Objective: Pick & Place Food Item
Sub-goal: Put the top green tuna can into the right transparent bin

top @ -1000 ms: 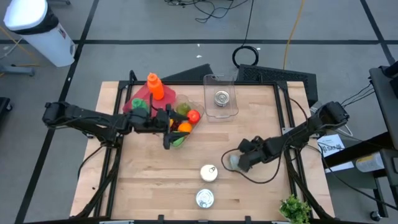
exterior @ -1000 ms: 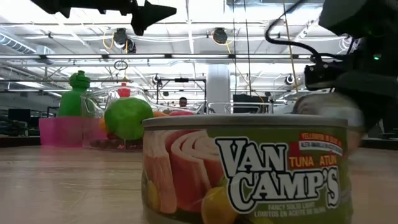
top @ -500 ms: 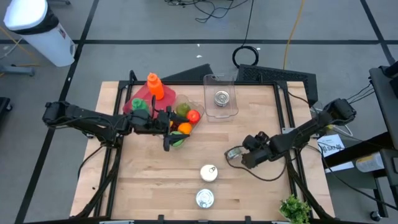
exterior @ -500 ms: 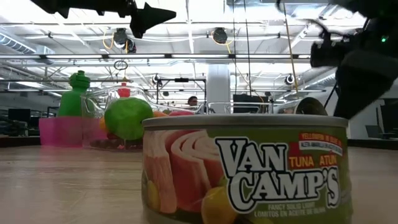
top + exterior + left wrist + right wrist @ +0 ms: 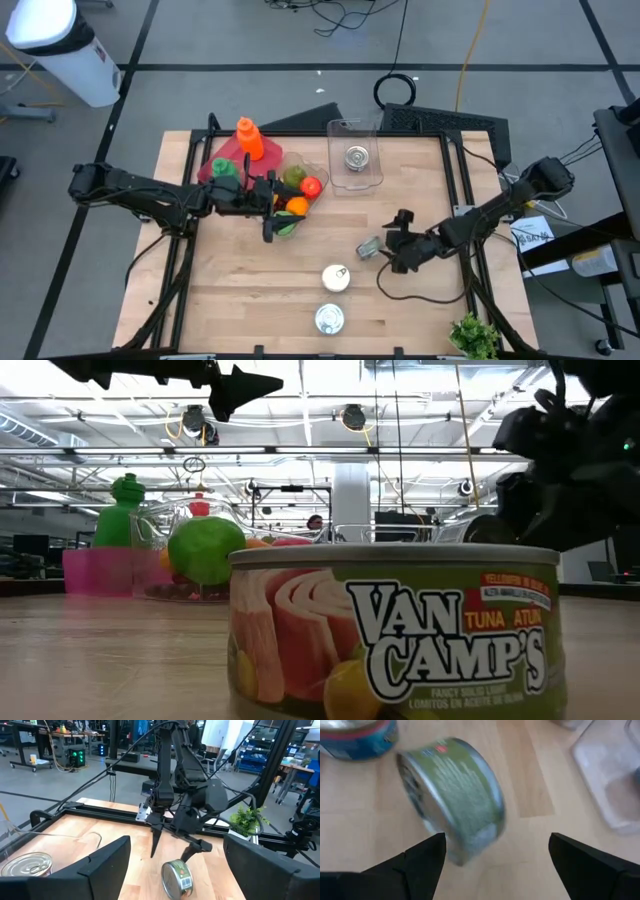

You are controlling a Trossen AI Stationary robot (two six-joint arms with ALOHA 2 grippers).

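Green can (image 5: 368,246) lies tipped on its side just ahead of the right gripper (image 5: 393,246) — fingers apart, empty — so a nudge could roll it away.

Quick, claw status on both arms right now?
Left claw: open, empty, above the fruit bowl.
Right claw: open, empty, green can tipped on edge beside it.
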